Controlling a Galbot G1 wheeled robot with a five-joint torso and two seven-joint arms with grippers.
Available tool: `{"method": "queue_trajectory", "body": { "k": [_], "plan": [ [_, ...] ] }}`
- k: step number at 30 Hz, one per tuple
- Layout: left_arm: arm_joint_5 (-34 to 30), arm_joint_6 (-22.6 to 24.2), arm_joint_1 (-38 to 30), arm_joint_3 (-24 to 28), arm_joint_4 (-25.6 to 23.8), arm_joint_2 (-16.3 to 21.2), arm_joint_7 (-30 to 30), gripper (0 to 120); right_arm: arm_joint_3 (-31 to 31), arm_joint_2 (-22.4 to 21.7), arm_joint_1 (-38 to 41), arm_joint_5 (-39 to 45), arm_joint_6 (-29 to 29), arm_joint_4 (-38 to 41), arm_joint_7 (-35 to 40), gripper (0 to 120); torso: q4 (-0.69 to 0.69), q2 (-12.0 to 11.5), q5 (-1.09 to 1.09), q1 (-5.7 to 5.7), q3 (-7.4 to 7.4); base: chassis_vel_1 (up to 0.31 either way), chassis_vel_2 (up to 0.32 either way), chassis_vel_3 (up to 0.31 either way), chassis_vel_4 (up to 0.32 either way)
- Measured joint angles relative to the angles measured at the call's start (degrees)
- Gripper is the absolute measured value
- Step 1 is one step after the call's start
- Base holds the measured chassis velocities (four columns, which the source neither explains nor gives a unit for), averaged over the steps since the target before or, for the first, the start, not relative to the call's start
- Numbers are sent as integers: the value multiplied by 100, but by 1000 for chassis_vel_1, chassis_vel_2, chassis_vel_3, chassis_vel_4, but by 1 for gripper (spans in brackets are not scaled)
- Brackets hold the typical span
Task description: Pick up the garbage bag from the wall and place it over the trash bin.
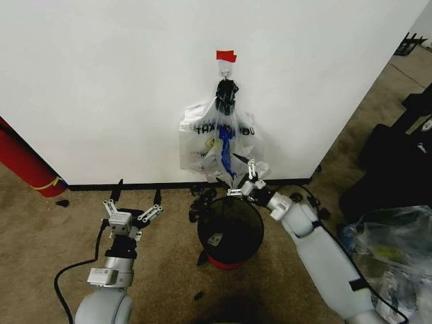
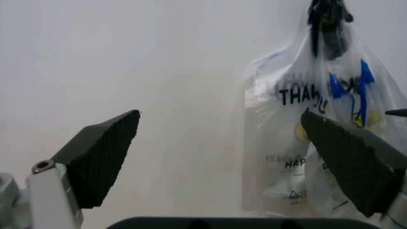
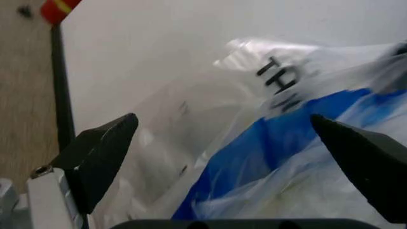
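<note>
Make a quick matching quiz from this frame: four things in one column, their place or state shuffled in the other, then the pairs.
Things:
1. garbage bag
2. trash bin
3. left pincer
4. right pincer

Place or state:
A. open, over the carpet, to the left of the bin
B. on the floor below the hanging bags
C. open, at the lower part of the blue-patched bag
D. hanging on the wall under the red tape

Pairs: 1-D, 2-B, 3-A, 4-C
</note>
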Motion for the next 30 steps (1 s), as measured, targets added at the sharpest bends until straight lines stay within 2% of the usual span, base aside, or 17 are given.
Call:
{"method": "queue_trajectory", "body": {
  "k": [4, 5, 10, 16, 17, 24, 28, 30],
  "plan": [
    [-44, -8, -35, -19, 47, 37, -8, 100, 105, 64, 66, -286, -4, -54, -185, 100, -1, 0, -1, 0, 0, 0, 0, 0, 0],
    [-161, -28, -123, -89, 130, 129, -18, 100, 422, 146, 127, -830, -35, -89, -478, 100, -1, 0, 0, -1, 0, 0, 0, 0, 0],
    [-187, -32, -197, -70, 200, 157, -23, 100, 668, 140, 171, -965, -127, -121, -488, 95, -1, 0, 0, -1, 0, 0, 0, 0, 0],
    [-181, -29, -241, -38, 229, 175, -25, 100, 845, 59, 197, -840, -261, -197, -301, 69, -1, 0, 1, -1, 0, 0, 0, 0, 0],
    [-181, -29, -241, -38, 229, 175, -25, 100, 845, 59, 197, -840, -261, -197, -301, 69, -1, 0, 1, -1, 0, 0, 0, 0, 0],
    [-145, -12, -225, -23, 212, 164, -25, 100, 880, -45, 185, -524, -343, -251, -241, 43, -1, 0, 1, -1, -1, 0, 0, 0, 0],
    [-101, -11, -169, -41, 158, 140, -25, 100, 855, -100, 158, -217, -415, -285, -235, 27, 0, 0, 1, -1, -1, 0, 0, 0, 0],
    [-82, -11, -130, -65, 125, 131, -26, 100, 744, -153, 105, 248, -543, -283, -212, 18, 0, 0, 0, -1, -1, 0, 0, 0, 0]
  ]
}}
